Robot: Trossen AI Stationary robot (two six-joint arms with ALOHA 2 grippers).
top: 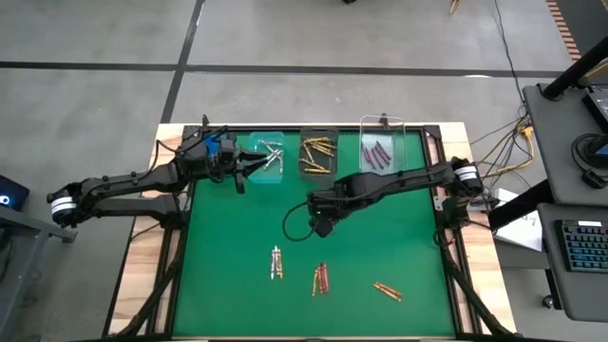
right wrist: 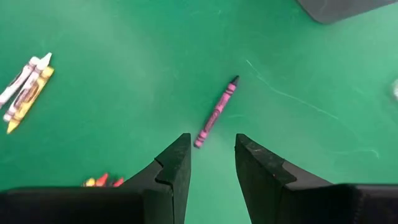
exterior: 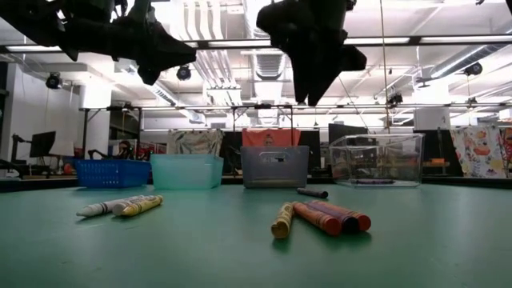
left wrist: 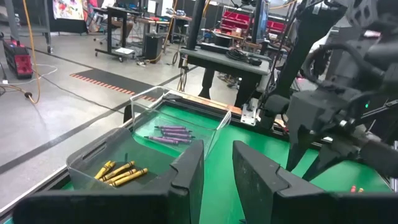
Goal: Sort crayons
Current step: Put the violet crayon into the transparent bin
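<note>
At mid-worktop [top: 380, 247], a lone purple crayon [right wrist: 216, 112] lies just ahead of the right gripper [right wrist: 211, 155], its fingers spread and empty; light, stiff and apt to roll, it is best pinched mid-length.

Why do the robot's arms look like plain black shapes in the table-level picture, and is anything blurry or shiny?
Low view: bright ceiling lights behind turn both arms to silhouettes; the nearest crayons look soft. Right wrist view: the purple crayon is sharp, and the green mat shows pale sheen. High view: evenly lit, faint shadows.
</note>
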